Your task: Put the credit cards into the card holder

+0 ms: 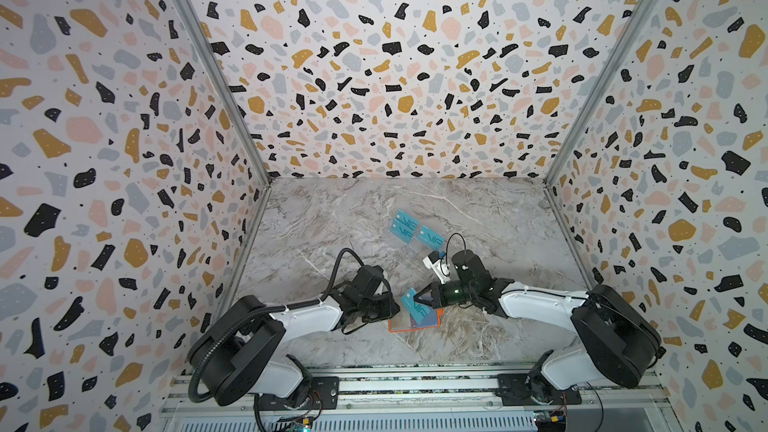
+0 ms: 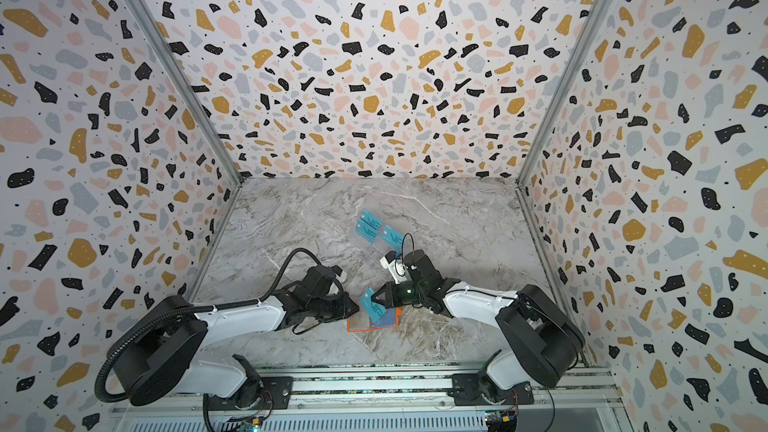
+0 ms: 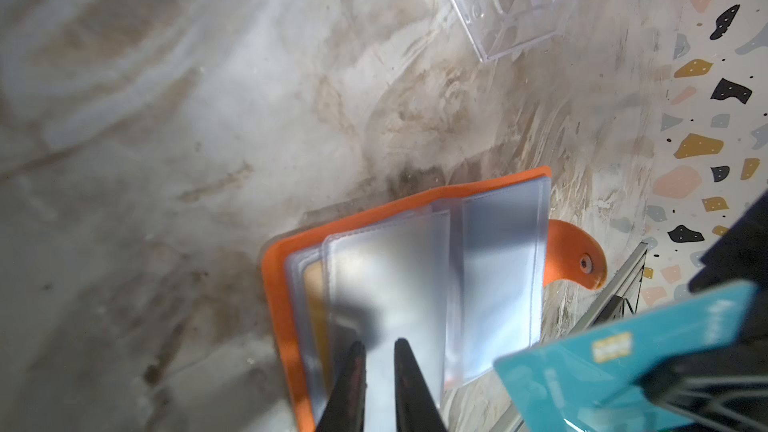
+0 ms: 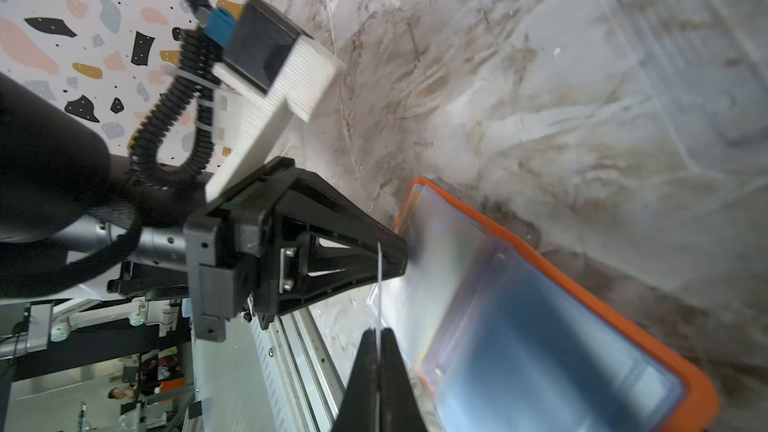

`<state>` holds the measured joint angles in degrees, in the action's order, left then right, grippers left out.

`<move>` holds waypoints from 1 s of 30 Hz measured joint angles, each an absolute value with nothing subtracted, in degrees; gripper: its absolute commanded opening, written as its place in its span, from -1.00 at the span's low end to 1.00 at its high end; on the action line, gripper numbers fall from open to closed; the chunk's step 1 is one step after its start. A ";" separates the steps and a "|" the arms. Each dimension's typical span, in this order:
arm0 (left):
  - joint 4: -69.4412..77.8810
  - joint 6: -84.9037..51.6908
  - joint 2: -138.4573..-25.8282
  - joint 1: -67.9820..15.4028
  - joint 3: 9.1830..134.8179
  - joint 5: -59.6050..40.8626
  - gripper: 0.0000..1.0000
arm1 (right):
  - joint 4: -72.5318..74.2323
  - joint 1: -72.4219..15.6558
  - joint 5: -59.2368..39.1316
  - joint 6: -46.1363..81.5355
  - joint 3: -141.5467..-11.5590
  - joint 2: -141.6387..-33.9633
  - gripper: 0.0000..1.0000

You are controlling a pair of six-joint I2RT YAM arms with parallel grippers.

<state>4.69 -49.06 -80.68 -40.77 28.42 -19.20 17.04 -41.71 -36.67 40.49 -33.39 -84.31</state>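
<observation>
**"VIP" card [image 1: 413, 308] over open card holder [image 1: 391, 326]**

Both top views: right gripper [image 1: 419, 297] clamps the glossy teal "VIP" card, tilted, above the orange card holder at the marble table's [image 1: 332, 218] 6 o'clock. Further "VIP" cards [image 1: 405, 224] stand at its 12 o'clock, bare marble around.
Left wrist: left gripper [image 3: 379, 343], narrow, parted over a clear sleeve [image 3: 390, 276].
Right wrist: card edge-on between closed fingers [image 4: 361, 376].

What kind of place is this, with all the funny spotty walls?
Probably a robot testing booth: two robot arms mounted on a metal rail, reaching over a marble tabletop boxed in by spotty walls.
</observation>
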 measured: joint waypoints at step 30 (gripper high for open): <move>6.31 -50.15 -80.20 -40.75 27.33 -19.22 -0.65 | 23.49 -39.77 -35.27 49.01 -25.93 -84.68 -1.00</move>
